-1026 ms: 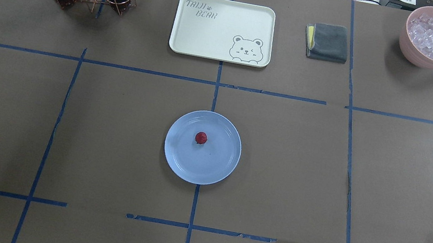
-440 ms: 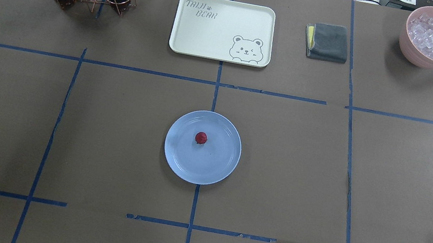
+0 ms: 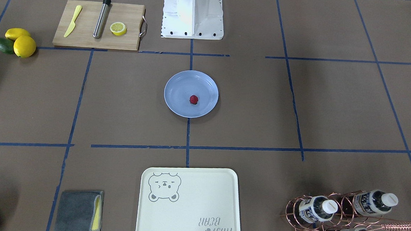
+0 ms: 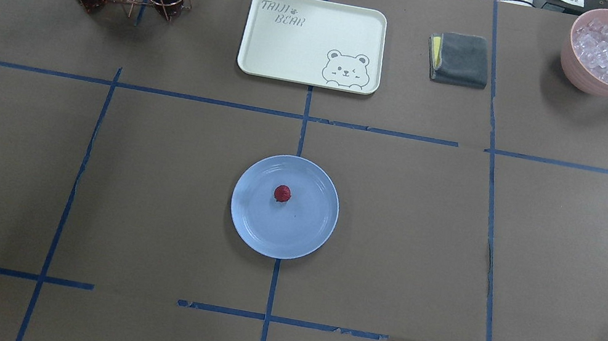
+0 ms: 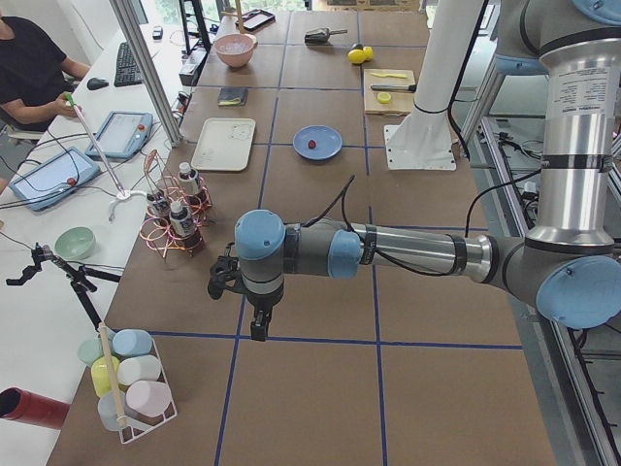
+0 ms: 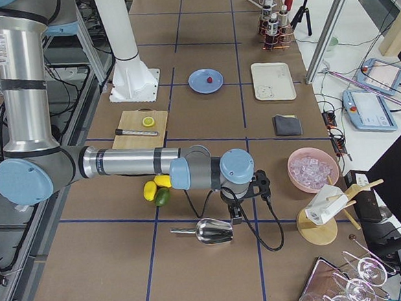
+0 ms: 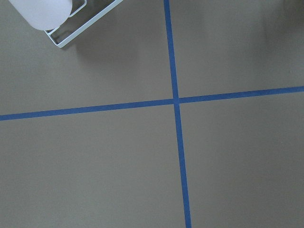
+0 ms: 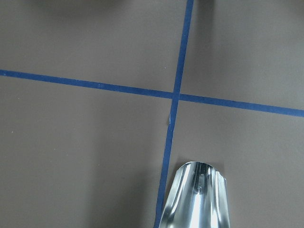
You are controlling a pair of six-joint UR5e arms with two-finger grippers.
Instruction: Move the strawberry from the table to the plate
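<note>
Strawberry (image 4: 282,193) lies on the plate (image 4: 298,238), just off centre, nothing touching it; placing looks done, so I'd leave both arms well apart from it; left gripper (image 5: 259,330) and right gripper (image 6: 236,218) show only side-on (fingers: cannot tell); pink bowl (image 4: 573,65) holds ice.

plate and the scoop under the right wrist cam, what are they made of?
Plate: glossy light-blue, smooth with soft highlights; probably plastic or melamine, though glazed ceramic is possible. Scoop: polished metal, likely stainless steel, given its mirror-like reflections.
</note>
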